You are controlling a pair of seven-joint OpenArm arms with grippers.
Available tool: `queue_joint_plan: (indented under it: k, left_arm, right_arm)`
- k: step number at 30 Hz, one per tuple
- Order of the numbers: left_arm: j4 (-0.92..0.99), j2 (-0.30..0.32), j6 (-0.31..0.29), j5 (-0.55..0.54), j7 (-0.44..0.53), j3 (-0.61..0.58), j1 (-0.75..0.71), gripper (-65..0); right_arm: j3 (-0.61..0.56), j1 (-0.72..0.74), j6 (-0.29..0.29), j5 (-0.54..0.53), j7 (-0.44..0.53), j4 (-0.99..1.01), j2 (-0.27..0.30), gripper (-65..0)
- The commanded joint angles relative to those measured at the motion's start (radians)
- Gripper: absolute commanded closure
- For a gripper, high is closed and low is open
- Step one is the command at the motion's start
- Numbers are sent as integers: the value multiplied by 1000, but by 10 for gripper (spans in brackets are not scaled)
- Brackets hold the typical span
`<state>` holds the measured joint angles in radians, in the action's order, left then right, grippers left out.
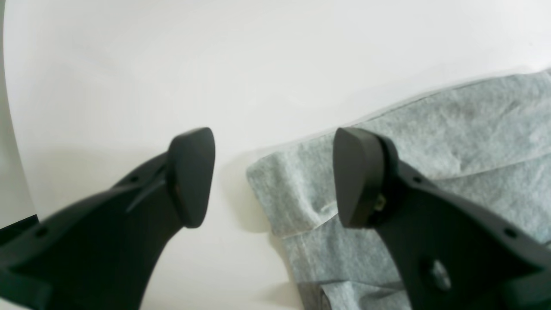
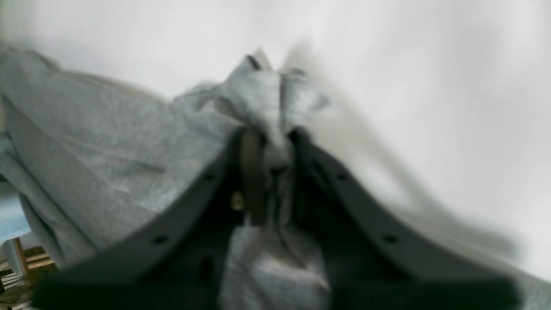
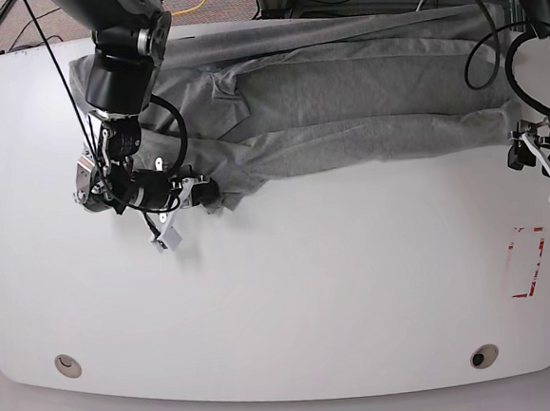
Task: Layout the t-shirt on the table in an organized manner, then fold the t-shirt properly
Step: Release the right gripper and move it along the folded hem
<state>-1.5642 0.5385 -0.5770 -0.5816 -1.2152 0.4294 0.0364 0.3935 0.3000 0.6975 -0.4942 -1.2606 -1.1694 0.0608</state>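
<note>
The grey t-shirt is spread lengthwise across the far half of the white bench, with its far edge hanging over the bench's rear rim. The fabric is creased and partly folded over itself along the long axis.

In the base view, the right gripper is positioned at the near left corner of the t-shirt, low over the bench. In the right wrist view, the right gripper is seen closing on a bunched fold of grey fabric; the cloth is between the two dark fingers and rises past the tips. This view is blurred, so finer detail cannot be told.

The left gripper is located at the opposite end of the t-shirt, at the right side of the base view. In the left wrist view, the left gripper is held wide apart, with nothing between its fingers. One finger is over bare bench; the other is over a folded corner of the t-shirt. The fingers do not touch the cloth.

A red tape rectangle is marked near the bench's right edge, well apart from the t-shirt. Two round grommets are set near the front edge.
</note>
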Motion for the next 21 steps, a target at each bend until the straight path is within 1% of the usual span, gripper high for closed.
queue_joint_plan:
  k: [1,5,8,9,10,11,12,17,18,19,20,21]
  left_arm:
    - [-12,21,-2,-10,11,7,18,-404]
    - [-11,19,-2,-10,11,7,18,-404]
    - [-11,18,-2,-10,13,7,18,-404]
    - [-11,18,-2,-10,13,7,18,-404]
    - [-9,18,-2,-10,13,7,18,-404]
    - [-9,18,-2,-10,13,6,18,-404]
    - [-9,18,-2,-10,13,6,18,-404]
    - [-9,16,-2,-10,13,6,18,-404]
    - [-9,16,-2,-10,13,6,18,-404]
    - [-9,16,-2,-10,13,6,18,-404]
    - [-8,16,-2,-10,13,6,17,-404]
    - [-8,16,-2,-10,13,6,17,-404]
  right_arm:
    - [-1,23,1,4,-6,-13,6,-8]
    - [-1,28,1,-13,-12,-42,7,-8]
    - [-12,26,1,-90,-40,-60,11,-8]
    - [-28,26,1,-146,-60,-67,14,-8]
    - [-37,23,1,-172,-69,-74,21,-8]
    - [-51,12,1,-217,-81,-88,38,-8]
    - [-61,3,1,-245,-86,-100,44,-8]
    - [-158,-55,1,-466,-109,-188,87,-8]
    - [-183,-72,1,-515,-118,-205,106,-8]
    - [-195,-80,1,-536,-123,-214,115,-8]
    - [-225,-98,1,-599,-130,-234,136,-8]
    - [-242,-111,1,-637,-132,-246,147,-8]
